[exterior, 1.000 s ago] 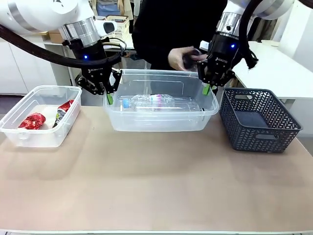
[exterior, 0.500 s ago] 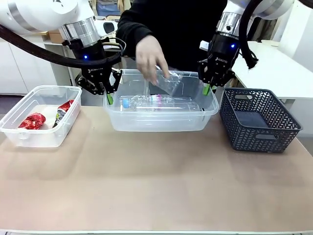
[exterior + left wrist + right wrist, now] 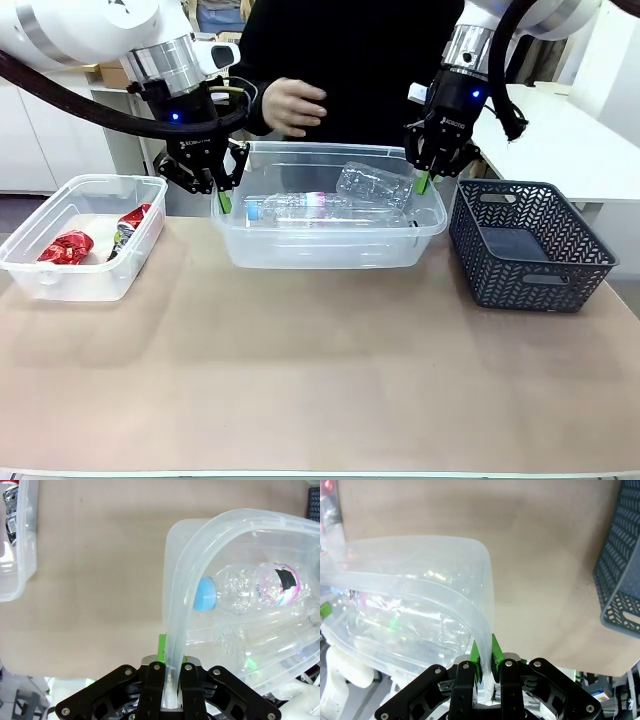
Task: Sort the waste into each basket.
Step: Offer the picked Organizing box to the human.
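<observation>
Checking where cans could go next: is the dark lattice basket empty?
Empty as far as visible: the dark lattice basket shows only its bare floor in the front view.

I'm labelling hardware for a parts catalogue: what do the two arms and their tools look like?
Both arms are glossy white with silver wrist rings and thick black cables. Each black two-finger tool, left tool and right tool, has bright green pads, small white lettering and a glowing blue light. The wrist views show black finger linkages with silver screws.

Clear glossy plastic tub [image 3: 330, 245] — matt tabletop [image 3: 320, 370] — shiny crushed red cans [image 3: 66, 247].
</observation>
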You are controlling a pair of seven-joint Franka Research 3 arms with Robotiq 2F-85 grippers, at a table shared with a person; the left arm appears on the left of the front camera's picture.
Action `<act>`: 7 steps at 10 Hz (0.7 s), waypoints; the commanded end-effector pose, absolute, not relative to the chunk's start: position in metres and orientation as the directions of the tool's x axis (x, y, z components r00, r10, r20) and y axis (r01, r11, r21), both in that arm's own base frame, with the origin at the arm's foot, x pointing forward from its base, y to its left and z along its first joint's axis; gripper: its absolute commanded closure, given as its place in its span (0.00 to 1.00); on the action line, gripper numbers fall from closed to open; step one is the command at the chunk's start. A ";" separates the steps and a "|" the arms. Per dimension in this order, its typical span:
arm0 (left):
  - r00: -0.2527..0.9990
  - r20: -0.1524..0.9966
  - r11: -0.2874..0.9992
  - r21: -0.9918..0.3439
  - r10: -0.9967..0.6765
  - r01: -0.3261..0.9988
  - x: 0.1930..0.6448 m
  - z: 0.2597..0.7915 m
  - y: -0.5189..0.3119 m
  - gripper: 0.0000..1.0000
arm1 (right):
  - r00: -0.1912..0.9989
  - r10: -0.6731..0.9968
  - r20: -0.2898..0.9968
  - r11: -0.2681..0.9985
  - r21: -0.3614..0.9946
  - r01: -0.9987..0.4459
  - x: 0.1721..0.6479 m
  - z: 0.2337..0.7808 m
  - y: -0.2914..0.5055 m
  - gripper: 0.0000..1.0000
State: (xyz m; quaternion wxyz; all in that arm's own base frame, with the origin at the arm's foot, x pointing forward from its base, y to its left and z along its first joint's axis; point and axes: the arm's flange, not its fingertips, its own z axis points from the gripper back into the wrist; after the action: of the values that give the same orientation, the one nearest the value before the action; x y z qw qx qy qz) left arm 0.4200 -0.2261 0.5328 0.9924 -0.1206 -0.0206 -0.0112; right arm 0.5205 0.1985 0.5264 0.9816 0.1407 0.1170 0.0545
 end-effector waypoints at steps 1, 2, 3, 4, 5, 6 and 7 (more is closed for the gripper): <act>0.999 0.053 0.970 -0.243 -0.010 0.023 0.418 0.536 -0.227 0.96 | 0.970 0.147 -0.192 0.950 0.300 -0.084 0.518 0.526 0.201 0.93; 0.999 0.053 0.970 -0.243 -0.010 0.023 0.418 0.536 -0.227 0.96 | 0.970 0.147 -0.192 0.950 0.300 -0.084 0.518 0.526 0.201 0.93; 0.999 0.053 0.970 -0.243 -0.010 0.023 0.418 0.536 -0.227 0.96 | 0.970 0.147 -0.192 0.950 0.300 -0.084 0.518 0.526 0.201 0.93; 0.999 0.053 0.970 -0.243 -0.010 0.023 0.418 0.536 -0.227 0.96 | 0.970 0.147 -0.192 0.950 0.300 -0.084 0.518 0.526 0.201 0.93; 0.999 0.053 0.970 -0.243 -0.010 0.023 0.418 0.536 -0.227 0.96 | 0.970 0.147 -0.192 0.950 0.300 -0.084 0.518 0.526 0.201 0.93; 0.999 0.053 0.970 -0.243 -0.010 0.023 0.418 0.536 -0.227 0.96 | 0.967 0.140 -0.214 0.954 0.289 -0.074 0.521 0.526 0.198 0.93; 0.999 0.044 0.971 -0.239 -0.017 0.027 0.420 0.533 -0.226 0.96 | 0.953 0.182 -0.242 0.946 0.309 -0.103 0.535 0.529 0.201 0.93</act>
State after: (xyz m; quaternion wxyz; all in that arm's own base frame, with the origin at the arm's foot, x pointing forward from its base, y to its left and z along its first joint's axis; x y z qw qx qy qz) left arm 0.4201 -0.2262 0.5319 0.9925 -0.1203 -0.0194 -0.0113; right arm 0.5225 0.1983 0.5249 0.9808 0.1407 0.1224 0.0566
